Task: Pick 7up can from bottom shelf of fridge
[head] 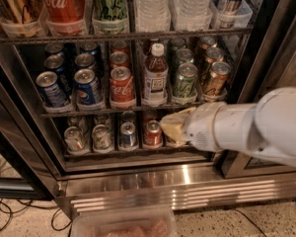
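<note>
The fridge (153,184) stands open in front of me. Its bottom shelf (113,152) holds a row of small cans. Two pale greenish-silver 7up cans (75,138) stand at its left end, the second one (101,137) right beside the first. A blue-and-silver can (128,135) and a red can (152,134) follow to the right. My gripper (173,126), cream coloured at the end of the white arm, reaches into the right part of this shelf, just right of the red can. It hides whatever stands behind it. It is well apart from the 7up cans.
The rack above holds Pepsi cans (88,87), Coke cans (121,85), a bottle (155,75) and green and bronze cans (185,80). A clear plastic bin (123,225) sits on the floor below. Cables (10,216) lie at the lower left. The dark door frame (259,48) is at the right.
</note>
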Tool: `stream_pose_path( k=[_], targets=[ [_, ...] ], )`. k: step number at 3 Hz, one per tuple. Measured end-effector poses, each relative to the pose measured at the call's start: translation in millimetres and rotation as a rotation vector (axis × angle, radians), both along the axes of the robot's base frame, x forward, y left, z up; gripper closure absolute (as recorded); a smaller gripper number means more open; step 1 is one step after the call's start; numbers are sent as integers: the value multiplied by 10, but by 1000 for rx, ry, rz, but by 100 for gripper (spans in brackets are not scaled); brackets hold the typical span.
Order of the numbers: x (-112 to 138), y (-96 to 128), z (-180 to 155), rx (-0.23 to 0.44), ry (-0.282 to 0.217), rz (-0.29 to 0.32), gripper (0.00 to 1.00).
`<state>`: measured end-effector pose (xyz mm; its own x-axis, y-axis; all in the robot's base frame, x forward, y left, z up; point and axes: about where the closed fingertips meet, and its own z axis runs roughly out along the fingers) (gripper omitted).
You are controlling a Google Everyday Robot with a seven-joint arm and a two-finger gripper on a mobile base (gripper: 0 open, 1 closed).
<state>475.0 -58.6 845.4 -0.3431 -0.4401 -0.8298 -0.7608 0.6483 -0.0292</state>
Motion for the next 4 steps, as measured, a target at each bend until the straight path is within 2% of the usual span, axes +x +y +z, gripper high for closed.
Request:
stream_pose_path(
  k=[1,2,3,4],
  targets=[
    [-231,623,-505,36,53,-5,100],
    [-440,1138,-953,102,114,-29,100],
    [-404,1396,-1184,206,124,-84,100],
    [-367,1646,-1201,275,129,-89,100]
  ],
)
